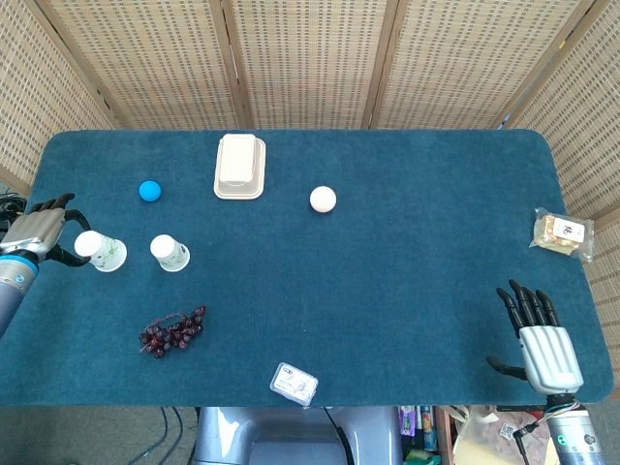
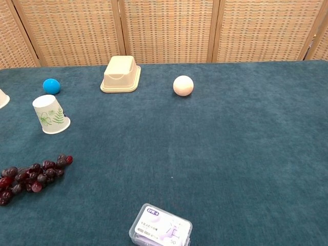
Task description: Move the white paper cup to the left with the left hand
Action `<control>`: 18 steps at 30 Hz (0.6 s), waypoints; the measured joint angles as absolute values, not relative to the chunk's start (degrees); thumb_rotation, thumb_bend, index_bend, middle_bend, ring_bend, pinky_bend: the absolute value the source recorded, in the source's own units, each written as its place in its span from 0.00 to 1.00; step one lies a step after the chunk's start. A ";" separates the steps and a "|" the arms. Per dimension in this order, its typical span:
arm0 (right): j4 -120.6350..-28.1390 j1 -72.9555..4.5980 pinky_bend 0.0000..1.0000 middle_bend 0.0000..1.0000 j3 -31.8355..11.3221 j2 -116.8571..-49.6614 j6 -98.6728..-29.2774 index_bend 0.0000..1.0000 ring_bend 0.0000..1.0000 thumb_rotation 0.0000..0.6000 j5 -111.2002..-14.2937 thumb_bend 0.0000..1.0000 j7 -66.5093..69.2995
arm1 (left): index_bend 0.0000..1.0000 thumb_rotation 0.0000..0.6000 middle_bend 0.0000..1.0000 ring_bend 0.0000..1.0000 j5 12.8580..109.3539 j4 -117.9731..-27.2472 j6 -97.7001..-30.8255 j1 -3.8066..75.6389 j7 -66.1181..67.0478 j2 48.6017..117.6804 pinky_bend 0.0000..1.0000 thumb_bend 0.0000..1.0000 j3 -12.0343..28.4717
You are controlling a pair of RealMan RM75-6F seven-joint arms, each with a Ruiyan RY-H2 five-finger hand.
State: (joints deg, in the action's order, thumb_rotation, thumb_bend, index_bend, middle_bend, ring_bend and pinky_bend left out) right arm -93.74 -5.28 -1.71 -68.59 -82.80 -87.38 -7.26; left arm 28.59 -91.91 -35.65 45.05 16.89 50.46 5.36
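Two white paper cups with a green leaf print are upside down at the left of the blue table. The left cup [image 1: 101, 251] [image 2: 2, 98] is cut off by the edge of the chest view. The right cup [image 1: 170, 253] [image 2: 50, 114] stands a little further right. My left hand [image 1: 41, 233] is at the table's left edge, just left of the left cup. Its fingers are spread; I cannot tell if they touch or hold the cup. My right hand [image 1: 539, 334] lies open near the front right corner. Neither hand appears in the chest view.
A blue ball [image 1: 148, 190] [image 2: 51, 85], an upturned beige container [image 1: 239, 166] [image 2: 121, 74] and a white ball [image 1: 323, 199] [image 2: 183, 85] lie further back. Dark grapes [image 1: 171, 331] [image 2: 32, 177] and a small plastic box [image 1: 294, 383] [image 2: 160, 227] lie near the front. A snack packet [image 1: 563, 232] is at the right edge.
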 measured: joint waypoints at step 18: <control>-94.03 -5.26 0.00 0.00 -1.64 -68.52 -82.76 0.00 0.00 1.00 -87.41 0.09 -7.12 | 0.40 1.00 0.00 0.00 28.52 -80.60 -38.13 47.11 19.27 65.01 0.00 0.25 0.80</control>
